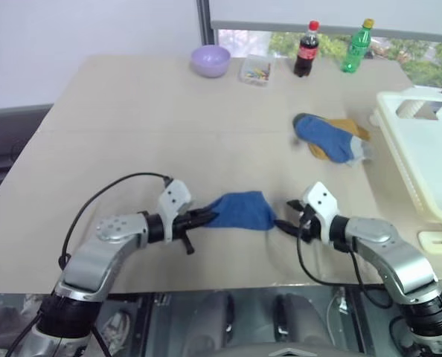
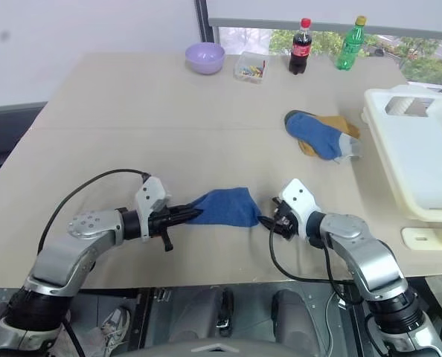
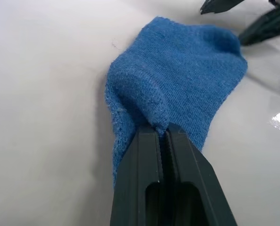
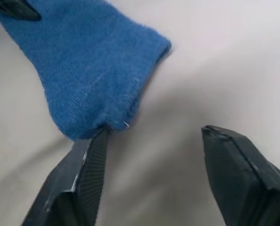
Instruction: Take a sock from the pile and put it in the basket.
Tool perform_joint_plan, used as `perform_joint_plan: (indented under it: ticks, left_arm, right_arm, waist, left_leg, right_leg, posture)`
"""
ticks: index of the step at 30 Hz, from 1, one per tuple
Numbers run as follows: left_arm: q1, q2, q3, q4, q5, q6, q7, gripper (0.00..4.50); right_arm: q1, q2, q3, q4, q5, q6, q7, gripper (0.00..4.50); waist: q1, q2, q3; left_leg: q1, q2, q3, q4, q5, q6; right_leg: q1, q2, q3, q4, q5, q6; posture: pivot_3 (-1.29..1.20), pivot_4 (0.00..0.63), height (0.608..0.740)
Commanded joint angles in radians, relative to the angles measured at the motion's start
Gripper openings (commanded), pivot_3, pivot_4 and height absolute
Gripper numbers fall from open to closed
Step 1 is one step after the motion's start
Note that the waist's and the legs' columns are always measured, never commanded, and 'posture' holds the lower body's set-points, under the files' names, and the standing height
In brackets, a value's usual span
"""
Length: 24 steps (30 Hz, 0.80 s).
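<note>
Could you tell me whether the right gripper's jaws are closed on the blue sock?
No, the right gripper has its jaws apart, with the blue sock only beside one of them.

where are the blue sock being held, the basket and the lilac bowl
blue sock [image 1: 239,211], left eye view, middle of its fabric
basket [image 1: 411,160], left eye view, its near left rim
lilac bowl [image 1: 210,61], left eye view, its outer wall

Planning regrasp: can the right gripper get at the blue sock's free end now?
Probably yes: right gripper is open, one finger touching the sock end; bare table around. Left gripper pinches the other end.
</note>
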Motion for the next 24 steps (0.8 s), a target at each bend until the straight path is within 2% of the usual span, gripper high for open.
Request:
perform_joint_plan:
  ticks: [1, 2, 7, 11, 16, 24]
  left_arm:
    - [-0.014, -0.008, 0.025, 0.0, -0.046, 0.008, -0.03, 0.71]
    - [-0.014, -0.006, 0.028, -0.001, -0.046, 0.002, -0.034, 0.97]
    - [0.017, -0.013, 0.121, -0.053, -0.114, 0.014, -0.017, 3.27]
    - [0.056, 0.007, 0.206, -0.091, -0.168, 0.016, -0.026, 3.27]
    - [0.057, -0.005, 0.285, -0.123, -0.226, 0.013, 0.002, 3.27]
    - [0.116, -0.015, 0.313, -0.197, -0.236, 0.012, 0.052, 3.27]
  right_arm:
    - [-0.023, -0.01, -0.022, -0.048, 0.02, -0.016, 0.011, 3.16]
    - [-0.026, -0.018, -0.023, -0.04, 0.016, -0.028, 0.015, 3.16]
    - [-0.067, -0.044, -0.071, 0.013, 0.026, -0.116, 0.057, 3.16]
    - [-0.174, -0.031, -0.096, 0.155, -0.039, -0.197, -0.006, 3.16]
    - [-0.408, 0.017, -0.035, 0.582, -0.24, -0.382, -0.146, 3.16]
    - [-0.737, 0.133, -0.049, 1.19, -0.355, -0.666, -0.301, 3.16]
  waist:
    - [0.0, 0.0, 0.0]
    - [0.001, 0.0, 0.0]
    - [0.002, 0.0, 0.0]
    - [-0.008, 0.0, 0.001]
    - [-0.011, 0.0, 0.001]
    - [-0.027, 0.0, 0.001]
  left_leg:
    - [0.0, 0.0, 0.0, 0.0, 0.0, 0.0]
    - [0.0, 0.0, 0.0, 0.0, 0.0, 0.0]
    - [0.0, 0.0, 0.0, 0.0, 0.0, 0.0]
    - [0.0, 0.0, 0.001, 0.0, 0.0, 0.0]
    - [0.001, 0.0, 0.002, 0.001, 0.0, 0.0]
    - [0.0, 0.0, 0.003, 0.0, 0.003, -0.005]
  right_leg:
    - [0.0, 0.0, 0.0, 0.0, 0.0, 0.0]
    - [0.0, 0.0, 0.0, 0.0, 0.0, 0.0]
    - [0.0, 0.0, -0.003, 0.0, 0.0, 0.0]
    - [0.0, 0.001, -0.002, 0.0, 0.0, 0.0]
    - [0.0, 0.005, -0.002, 0.0, 0.0, 0.0]
    - [0.0, 0.007, 0.0, 0.0, 0.002, 0.004]
  posture:
    - [0.0, 0.15, 0.74]
    - [0.0, 0.15, 0.74]
    - [0.0, 0.15, 0.74]
    - [0.0, 0.15, 0.74]
    - [0.0, 0.15, 0.74]
    - [0.0, 0.15, 0.74]
